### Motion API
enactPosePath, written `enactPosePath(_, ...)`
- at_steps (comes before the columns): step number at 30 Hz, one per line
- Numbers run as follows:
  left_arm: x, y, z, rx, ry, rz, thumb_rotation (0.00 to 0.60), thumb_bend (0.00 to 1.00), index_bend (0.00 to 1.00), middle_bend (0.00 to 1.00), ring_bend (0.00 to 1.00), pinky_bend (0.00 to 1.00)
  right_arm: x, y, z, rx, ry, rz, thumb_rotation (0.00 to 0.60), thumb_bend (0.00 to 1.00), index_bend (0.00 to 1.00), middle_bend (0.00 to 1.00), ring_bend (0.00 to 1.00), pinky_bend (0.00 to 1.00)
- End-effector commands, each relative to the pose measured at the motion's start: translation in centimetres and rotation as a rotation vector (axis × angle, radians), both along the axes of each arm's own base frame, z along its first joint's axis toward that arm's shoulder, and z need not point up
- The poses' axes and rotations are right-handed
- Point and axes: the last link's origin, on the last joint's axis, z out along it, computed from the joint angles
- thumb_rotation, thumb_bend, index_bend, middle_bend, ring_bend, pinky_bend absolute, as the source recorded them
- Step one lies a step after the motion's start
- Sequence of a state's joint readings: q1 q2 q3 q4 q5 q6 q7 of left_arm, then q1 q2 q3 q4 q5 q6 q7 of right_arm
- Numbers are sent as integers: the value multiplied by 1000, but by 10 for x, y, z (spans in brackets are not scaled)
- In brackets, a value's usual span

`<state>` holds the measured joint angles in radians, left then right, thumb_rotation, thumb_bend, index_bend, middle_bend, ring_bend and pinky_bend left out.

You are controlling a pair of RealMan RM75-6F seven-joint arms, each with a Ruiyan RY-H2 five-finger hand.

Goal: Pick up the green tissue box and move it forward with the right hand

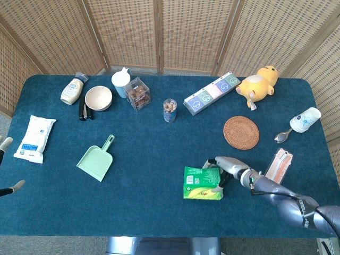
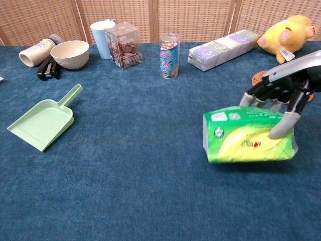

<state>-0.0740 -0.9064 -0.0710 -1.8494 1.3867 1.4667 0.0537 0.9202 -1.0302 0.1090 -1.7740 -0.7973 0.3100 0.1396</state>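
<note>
At about five o'clock on the blue table [image 1: 133, 159], near its front edge, your right hand [image 1: 227, 166] holds the green tissue box [image 1: 202, 183], fingers over the far side and thumb pressed on the near face. In the chest view the box [image 2: 247, 137] looks tilted and possibly just off the cloth, though I cannot tell for sure. So the grasp looks done; the carry toward twelve o'clock is left, with open cloth between the box and the woven coaster [image 1: 241, 133] at one o'clock.
</note>
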Motion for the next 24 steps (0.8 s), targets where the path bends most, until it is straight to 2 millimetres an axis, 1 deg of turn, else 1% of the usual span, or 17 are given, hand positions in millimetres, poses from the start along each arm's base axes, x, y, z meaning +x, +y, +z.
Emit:
enactPosePath(1,-1,0,0,3,1,2,600,0,0,0,0,0,-1,-4,-1,-39,-15,-21,600,172,159,39,14,212)
enactPosePath(2,-1,0,0,3,2,3,600,0,0,0,0,0,0,-4,0,-47,-20,-21,600,159,82,1,0,156)
enactPosePath(3,-1,1,0,1,3,2,600,0,0,0,0,0,0,-5,1,-65,-30,-24,600,148,36,0,0,119)
enactPosePath(5,0,1,-1,-1,6,-1,600,0,0,0,0,0,-3,-8,3,-101,-34,-23,600,143,2,0,0,76)
enactPosePath(8,1,0,-1,3,7,-1,600,0,0,0,0,0,-7,-13,3,-149,-36,-23,600,143,0,0,0,37)
enactPosePath(14,0,0,-1,5,6,2,600,0,0,0,0,0,-5,-14,8,-199,-57,-17,600,143,0,0,0,35)
enactPosePath(19,0,0,-2,3,8,1,600,0,0,0,0,0,0,-1,17,-210,-64,32,600,144,0,0,0,35)
enactPosePath(24,1,0,-2,2,10,-2,600,0,0,0,0,0,-1,10,15,-206,-39,87,600,143,0,0,0,35)
